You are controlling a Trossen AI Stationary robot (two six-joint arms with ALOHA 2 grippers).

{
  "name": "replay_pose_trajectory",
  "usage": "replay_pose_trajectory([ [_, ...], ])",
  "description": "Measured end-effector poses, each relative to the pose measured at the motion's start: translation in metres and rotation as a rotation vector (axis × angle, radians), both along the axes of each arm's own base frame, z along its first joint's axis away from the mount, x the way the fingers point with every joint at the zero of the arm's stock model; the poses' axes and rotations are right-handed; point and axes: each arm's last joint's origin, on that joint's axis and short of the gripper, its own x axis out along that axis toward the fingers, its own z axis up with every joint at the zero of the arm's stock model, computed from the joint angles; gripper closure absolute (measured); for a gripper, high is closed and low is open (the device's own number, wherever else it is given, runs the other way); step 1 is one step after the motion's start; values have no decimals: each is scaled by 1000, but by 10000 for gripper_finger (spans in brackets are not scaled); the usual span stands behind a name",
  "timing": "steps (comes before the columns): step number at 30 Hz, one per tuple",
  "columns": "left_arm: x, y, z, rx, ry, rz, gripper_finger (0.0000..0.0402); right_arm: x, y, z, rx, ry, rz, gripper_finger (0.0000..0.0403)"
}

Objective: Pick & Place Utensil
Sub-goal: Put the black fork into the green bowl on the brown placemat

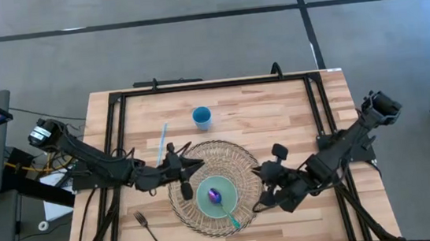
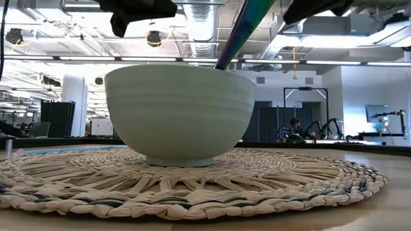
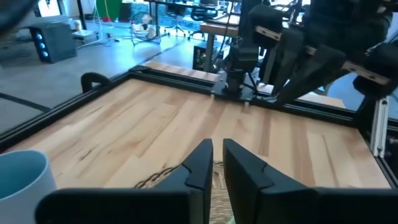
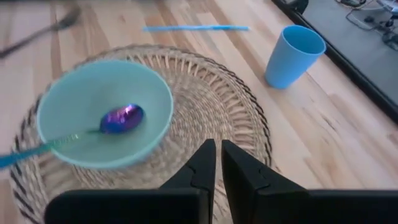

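Observation:
A pale green bowl (image 1: 217,196) stands on a round woven placemat (image 1: 239,162). A spoon with a purple bowl and teal handle (image 1: 221,203) lies in it, handle leaning on the rim toward the near edge; it also shows in the right wrist view (image 4: 122,118). My left gripper (image 1: 198,163) is shut and empty above the mat's left part. My right gripper (image 1: 258,169) is shut and empty at the mat's right edge. A fork (image 1: 151,233) lies near the front left.
A blue cup (image 1: 202,118) stands beyond the mat, also in the right wrist view (image 4: 293,55). A light blue straw (image 1: 160,143) lies left of it. A black frame (image 1: 212,85) runs around the table top.

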Motion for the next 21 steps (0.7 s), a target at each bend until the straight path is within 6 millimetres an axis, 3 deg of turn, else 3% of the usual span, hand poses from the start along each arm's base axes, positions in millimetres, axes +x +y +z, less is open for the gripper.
replay_pose_trajectory([
  [9, -5, -10, 1, -37, -1, -14, 376, 4, 4, 2, 86, -12, 52, 387],
  [18, -18, -34, 31, 18, 39, 63, 376, 4, 5, 2, 99, -5, 60, 389],
  [21, -25, -42, 30, -7, 49, 49, 376, 3, 7, 2, 104, -10, 68, 390],
])
